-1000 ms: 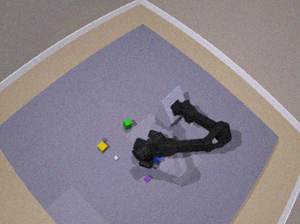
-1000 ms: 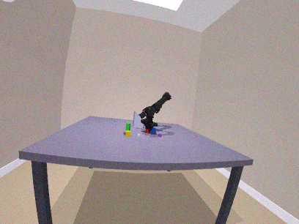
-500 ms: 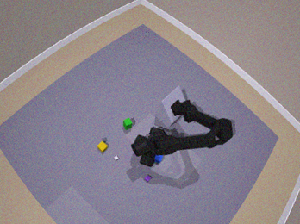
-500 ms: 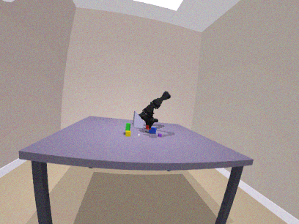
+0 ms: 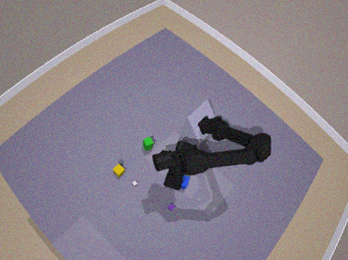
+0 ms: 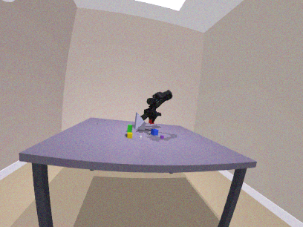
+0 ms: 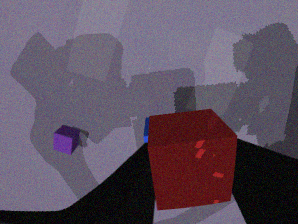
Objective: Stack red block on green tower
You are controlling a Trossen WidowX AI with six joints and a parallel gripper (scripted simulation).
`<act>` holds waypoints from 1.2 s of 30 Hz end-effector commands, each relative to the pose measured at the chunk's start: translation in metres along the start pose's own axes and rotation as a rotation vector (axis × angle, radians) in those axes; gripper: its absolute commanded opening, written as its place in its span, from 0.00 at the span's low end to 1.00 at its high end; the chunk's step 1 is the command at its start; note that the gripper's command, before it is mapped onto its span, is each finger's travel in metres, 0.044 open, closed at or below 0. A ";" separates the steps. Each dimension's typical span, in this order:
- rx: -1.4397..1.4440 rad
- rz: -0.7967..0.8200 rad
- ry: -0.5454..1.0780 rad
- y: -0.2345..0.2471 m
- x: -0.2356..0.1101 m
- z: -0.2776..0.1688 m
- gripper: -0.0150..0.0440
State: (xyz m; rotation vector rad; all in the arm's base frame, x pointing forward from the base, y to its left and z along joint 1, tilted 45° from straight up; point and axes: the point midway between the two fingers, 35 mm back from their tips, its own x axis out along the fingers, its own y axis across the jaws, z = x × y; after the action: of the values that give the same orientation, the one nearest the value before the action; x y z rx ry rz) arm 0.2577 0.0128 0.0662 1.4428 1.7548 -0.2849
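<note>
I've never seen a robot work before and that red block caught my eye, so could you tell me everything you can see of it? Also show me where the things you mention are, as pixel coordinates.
The plain red block (image 6: 150, 121) (image 7: 192, 165) is box-shaped, with flat faces, straight edges and a smooth, solid look; I can't tell the material. Its upper face looks darker, and a few small bright red patches show on its near face. It is held in the black gripping tool (image 6: 152, 120) (image 7: 192, 160), a finger on either side, raised above the purple-grey table (image 6: 137, 156). The top view hides it.
</note>
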 end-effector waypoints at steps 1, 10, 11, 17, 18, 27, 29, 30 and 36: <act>-0.005 -0.001 -0.007 0.000 -0.014 0.000 0.25; -0.005 -0.001 -0.009 -0.001 -0.015 0.004 0.25; -0.004 -0.002 -0.012 -0.002 -0.015 0.008 0.25; -0.002 -0.005 -0.025 -0.017 -0.019 0.042 0.25; -0.001 -0.006 -0.026 -0.020 -0.019 0.048 0.25; -0.054 -0.020 -0.041 -0.045 -0.020 0.085 0.25; -0.052 -0.020 -0.041 -0.051 -0.021 0.092 0.25; -0.049 -0.020 -0.040 -0.054 -0.021 0.097 0.25; -0.028 -0.016 -0.034 -0.078 -0.021 0.123 0.25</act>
State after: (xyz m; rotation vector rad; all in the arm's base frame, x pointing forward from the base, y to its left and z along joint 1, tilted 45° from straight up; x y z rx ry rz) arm 0.2489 -0.0889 -0.0065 1.3914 1.7356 -0.2808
